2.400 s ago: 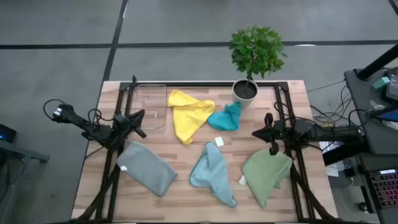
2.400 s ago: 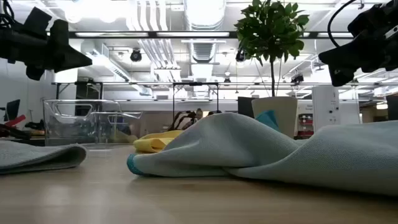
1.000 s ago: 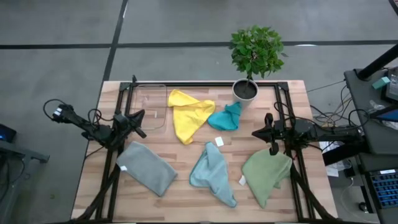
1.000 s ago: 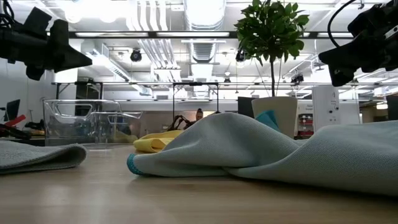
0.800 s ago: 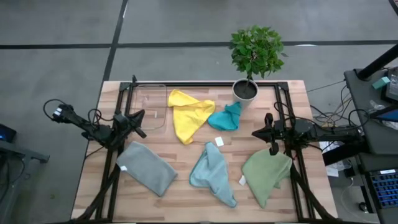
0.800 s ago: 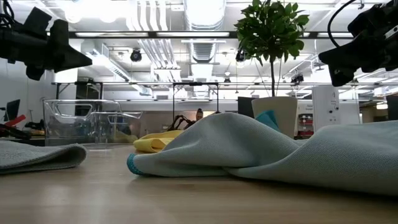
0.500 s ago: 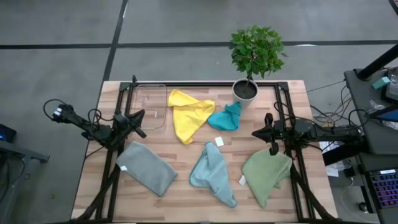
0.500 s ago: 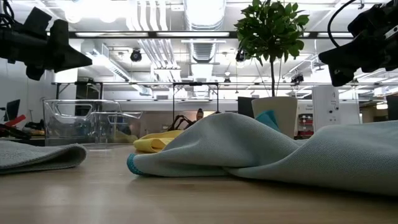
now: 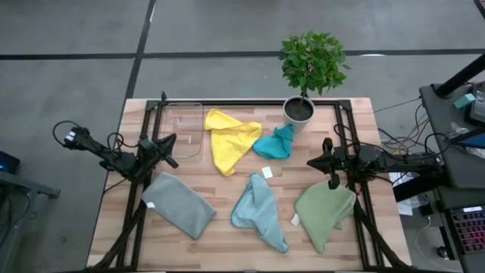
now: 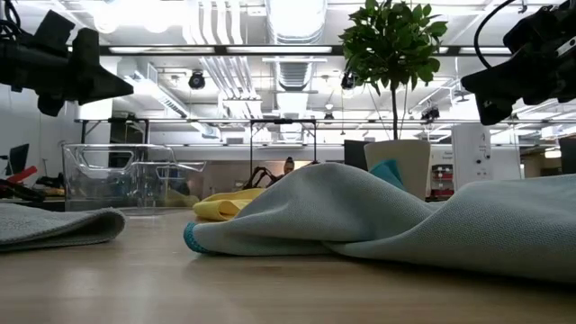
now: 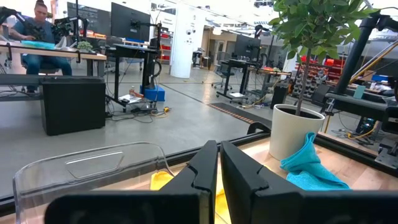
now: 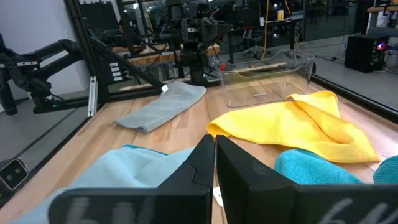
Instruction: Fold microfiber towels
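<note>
Wooden worktop (image 9: 227, 189) with five unfolded towels (image 9: 260, 212) strewn across it, awaiting folding. Left gripper (image 9: 170, 144) hovers at the left edge beside the bin (image 9: 186, 125), right gripper (image 9: 318, 161) at the right edge; both have fingers pressed together, holding nothing.

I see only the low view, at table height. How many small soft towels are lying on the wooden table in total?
Observer: Five: yellow towel, teal towel, light blue towel, olive green towel, grey towel.
Operator: Where is the olive green one?
Observer: On the table's right side, beside the light blue towel, partly under the right arm.
Operator: Do the grippers hold anything?
Observer: No. The wrist views show the left gripper and the right gripper shut on nothing.
</note>
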`<move>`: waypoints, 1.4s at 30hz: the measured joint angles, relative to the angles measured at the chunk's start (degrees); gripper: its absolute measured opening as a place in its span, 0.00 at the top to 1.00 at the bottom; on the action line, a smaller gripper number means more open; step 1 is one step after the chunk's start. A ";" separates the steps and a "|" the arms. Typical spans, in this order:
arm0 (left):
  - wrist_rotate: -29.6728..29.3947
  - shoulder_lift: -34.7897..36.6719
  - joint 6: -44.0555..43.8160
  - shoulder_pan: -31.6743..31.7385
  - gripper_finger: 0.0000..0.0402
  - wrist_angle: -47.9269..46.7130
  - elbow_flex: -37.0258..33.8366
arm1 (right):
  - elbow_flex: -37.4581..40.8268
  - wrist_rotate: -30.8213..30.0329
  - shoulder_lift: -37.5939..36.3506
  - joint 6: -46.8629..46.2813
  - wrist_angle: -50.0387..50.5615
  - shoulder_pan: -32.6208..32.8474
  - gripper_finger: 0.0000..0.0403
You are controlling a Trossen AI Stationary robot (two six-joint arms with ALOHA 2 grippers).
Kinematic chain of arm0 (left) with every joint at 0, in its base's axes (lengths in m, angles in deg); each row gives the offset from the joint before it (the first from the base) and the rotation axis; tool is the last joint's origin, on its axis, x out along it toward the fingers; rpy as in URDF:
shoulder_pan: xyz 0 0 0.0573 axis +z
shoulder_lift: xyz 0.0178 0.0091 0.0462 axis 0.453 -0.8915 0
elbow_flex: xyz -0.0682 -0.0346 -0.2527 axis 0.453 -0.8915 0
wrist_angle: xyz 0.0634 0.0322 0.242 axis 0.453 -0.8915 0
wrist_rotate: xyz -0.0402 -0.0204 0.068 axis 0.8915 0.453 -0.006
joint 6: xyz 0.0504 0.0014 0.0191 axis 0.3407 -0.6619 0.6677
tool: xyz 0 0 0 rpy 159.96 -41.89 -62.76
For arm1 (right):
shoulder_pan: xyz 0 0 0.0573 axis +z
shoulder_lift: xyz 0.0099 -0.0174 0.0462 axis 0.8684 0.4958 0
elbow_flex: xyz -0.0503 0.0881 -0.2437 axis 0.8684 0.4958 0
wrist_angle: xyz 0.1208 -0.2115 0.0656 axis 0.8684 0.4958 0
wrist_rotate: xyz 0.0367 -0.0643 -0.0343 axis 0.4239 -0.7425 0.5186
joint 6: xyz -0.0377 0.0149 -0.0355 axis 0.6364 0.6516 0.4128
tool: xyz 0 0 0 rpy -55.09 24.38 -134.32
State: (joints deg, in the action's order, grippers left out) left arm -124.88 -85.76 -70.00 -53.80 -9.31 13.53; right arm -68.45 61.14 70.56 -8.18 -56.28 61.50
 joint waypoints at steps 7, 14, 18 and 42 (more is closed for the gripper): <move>0.00 0.00 -0.01 0.01 0.98 -0.01 0.00 | 0.00 0.00 0.00 0.00 -0.01 -0.01 0.98; 0.00 0.00 -0.02 0.00 0.98 0.00 0.02 | 0.01 0.00 -0.02 0.00 0.00 0.00 0.98; 0.00 0.00 0.00 0.01 0.98 0.00 0.00 | 0.00 0.00 -0.02 0.00 -0.01 -0.01 0.98; 0.00 0.00 0.00 0.00 0.98 0.00 0.02 | 0.02 1.53 -0.02 -35.09 -0.14 0.14 0.98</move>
State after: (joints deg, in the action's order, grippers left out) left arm -124.88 -85.76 -70.00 -53.81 -9.31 13.55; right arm -68.43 62.67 70.54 -43.26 -56.42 61.64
